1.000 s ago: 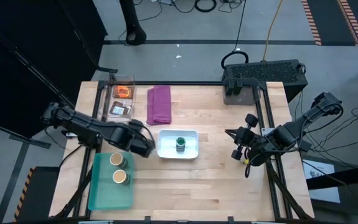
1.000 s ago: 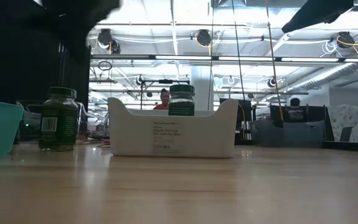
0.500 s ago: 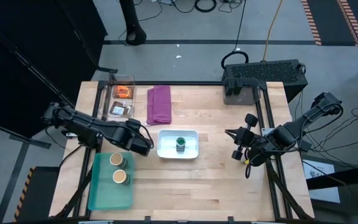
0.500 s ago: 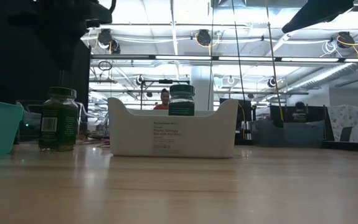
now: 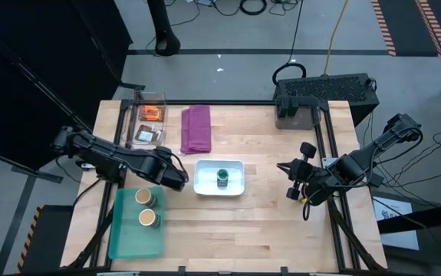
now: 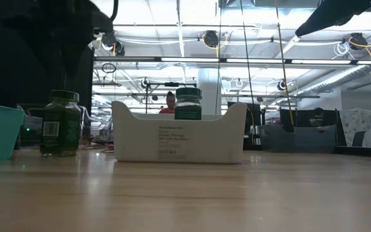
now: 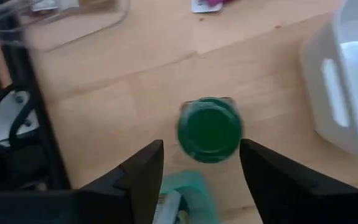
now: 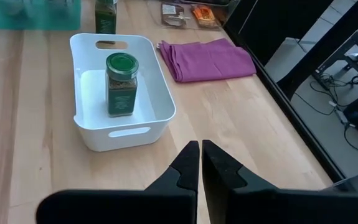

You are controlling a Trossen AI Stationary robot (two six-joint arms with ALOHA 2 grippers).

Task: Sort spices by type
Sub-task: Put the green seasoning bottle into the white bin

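Note:
One green-lid spice jar (image 7: 209,129) stands upright on the bare table, left of the white bin (image 5: 205,187). My left gripper (image 7: 200,144) hangs over it, open, with one finger on either side of the lid and clear of it. The arm hides this jar in the high view. The low view shows it (image 6: 60,122) standing alone. A second green-lid jar (image 5: 222,178) stands inside the bin. Two tan-lid jars (image 5: 143,197) stand in the teal tray (image 5: 128,241). My right gripper (image 8: 200,155) waits shut near the table's right edge.
A clear container (image 5: 137,123) at the far left holds an orange packet (image 5: 153,113) and a dark brown packet (image 5: 149,135). A folded purple cloth (image 5: 197,128) lies beside it. A black box (image 5: 324,92) sits at the far right. Bare wood lies between the bin and my right gripper.
In the low view, the dark outline of my left gripper has drawn back a little toward the left above the green-lid jar. That jar has kept standing on the same spot.

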